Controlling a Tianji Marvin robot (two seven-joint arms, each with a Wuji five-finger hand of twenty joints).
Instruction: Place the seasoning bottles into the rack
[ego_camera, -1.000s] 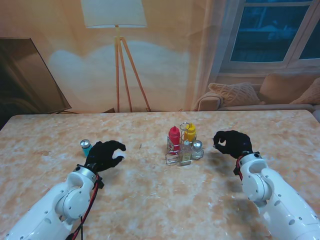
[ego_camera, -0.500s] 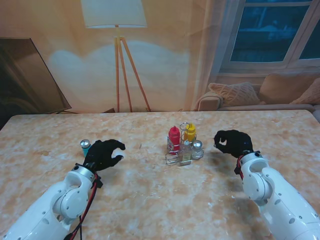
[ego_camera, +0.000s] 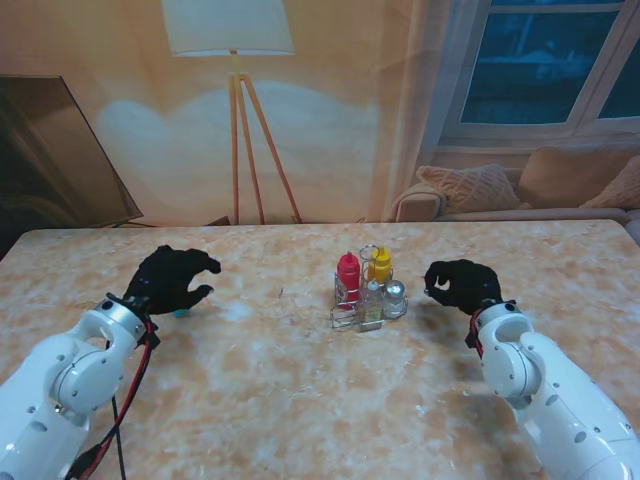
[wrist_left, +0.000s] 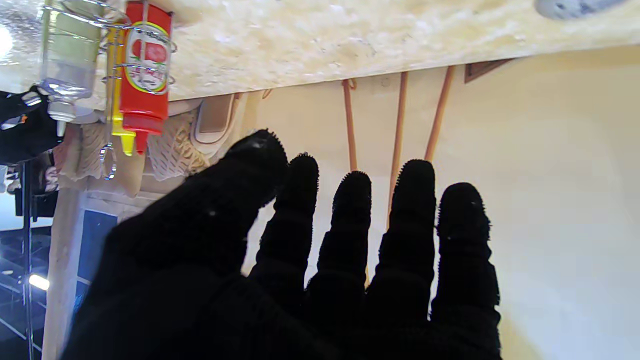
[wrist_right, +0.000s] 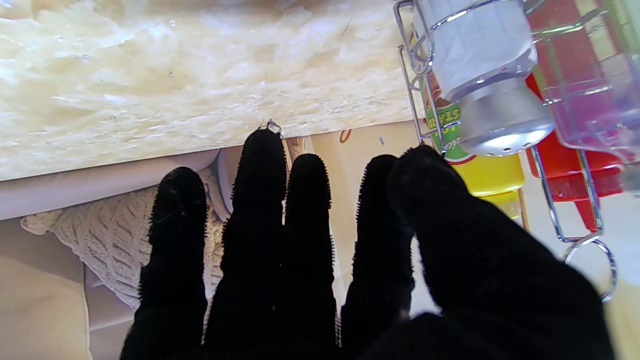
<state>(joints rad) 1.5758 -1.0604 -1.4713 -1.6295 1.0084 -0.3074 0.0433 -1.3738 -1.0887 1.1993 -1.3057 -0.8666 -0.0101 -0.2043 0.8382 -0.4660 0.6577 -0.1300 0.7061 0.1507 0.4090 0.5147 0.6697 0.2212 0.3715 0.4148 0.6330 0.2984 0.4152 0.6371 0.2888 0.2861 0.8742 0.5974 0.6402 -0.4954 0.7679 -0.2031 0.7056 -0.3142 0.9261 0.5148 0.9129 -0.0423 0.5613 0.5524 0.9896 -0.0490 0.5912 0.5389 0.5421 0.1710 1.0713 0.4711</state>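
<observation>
While mostly hidden, teal shaker (ego_camera: 181, 312) underlies left hand (ego_camera: 172, 279).

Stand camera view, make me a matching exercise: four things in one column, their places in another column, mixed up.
1. red bottle
2. yellow bottle
3. silver-capped shaker
4. left hand

A. in the rack, farther from me, right side
B. left of the rack, apart from it
C. in the rack, farther from me, left side
D. in the rack, nearer to me, right side

Pairs: 1-C, 2-A, 3-D, 4-B.
</observation>
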